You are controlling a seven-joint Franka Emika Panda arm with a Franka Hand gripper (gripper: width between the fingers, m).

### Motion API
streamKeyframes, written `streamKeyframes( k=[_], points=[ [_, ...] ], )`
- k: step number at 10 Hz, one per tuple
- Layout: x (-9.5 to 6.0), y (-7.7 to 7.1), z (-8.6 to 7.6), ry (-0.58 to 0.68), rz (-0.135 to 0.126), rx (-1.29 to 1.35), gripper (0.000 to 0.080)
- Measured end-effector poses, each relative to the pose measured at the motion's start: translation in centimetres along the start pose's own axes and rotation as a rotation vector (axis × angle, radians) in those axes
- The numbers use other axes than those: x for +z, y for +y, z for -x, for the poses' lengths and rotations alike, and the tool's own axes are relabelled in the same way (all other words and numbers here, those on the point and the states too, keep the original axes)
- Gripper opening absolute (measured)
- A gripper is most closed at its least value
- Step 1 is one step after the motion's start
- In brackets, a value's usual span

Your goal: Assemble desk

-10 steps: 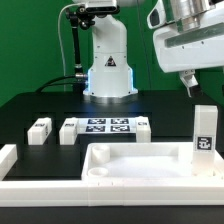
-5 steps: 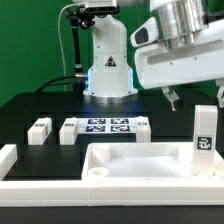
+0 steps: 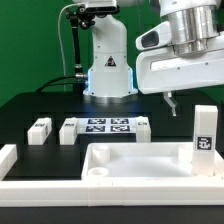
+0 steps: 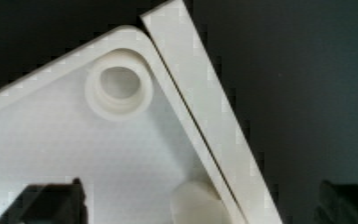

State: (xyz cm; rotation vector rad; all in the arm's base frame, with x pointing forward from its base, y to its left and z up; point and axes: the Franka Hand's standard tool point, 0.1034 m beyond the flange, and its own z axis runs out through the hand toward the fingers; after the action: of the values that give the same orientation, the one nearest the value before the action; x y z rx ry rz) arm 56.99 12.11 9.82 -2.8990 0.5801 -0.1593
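The claw (image 4: 194, 203) hangs above a corner of the tabletop (image 3: 150, 163), fingers (image 4: 43, 200) spread wide with nothing between them. By my reading, the step in hand is an approach to the loose leg on the marker board's right, likely to pick it up. The next move calls for a shift across to that leg and a descent so that 1 finger lands on each side of it, then a firm close.

The tabletop is a large white tray-like slab with a raised rim and round corner sockets. It lies flat at the near edge of the black table (image 3: 30, 105), toward the exterior view's right. The socket under the wrist camera is empty.

1 leg (image 3: 204, 130) stands upright at the tabletop's near corner on the exterior view's right; I cannot tell whether it is seated. 3 more legs (image 3: 39, 129) lie loose beyond the tabletop. 2 of them flank the marker board (image 3: 105, 127), and the 3rd lies further to the exterior view's left.
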Motion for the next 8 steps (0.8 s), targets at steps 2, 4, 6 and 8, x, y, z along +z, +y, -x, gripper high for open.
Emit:
streamKeyframes(
  k=[2,4,6,8],
  points=[
    [1.5,3.6,3.2,-0.115,0.063,-0.205,0.0648],
    [2.6,7.5,4.1,-0.048,0.092,-0.375,0.0648],
    [2.6,7.3,4.4,-0.075,0.095,-0.400,0.0648],
    [2.9,8.1,5.1,-0.138,0.101,-0.385,0.0648]
  ],
)
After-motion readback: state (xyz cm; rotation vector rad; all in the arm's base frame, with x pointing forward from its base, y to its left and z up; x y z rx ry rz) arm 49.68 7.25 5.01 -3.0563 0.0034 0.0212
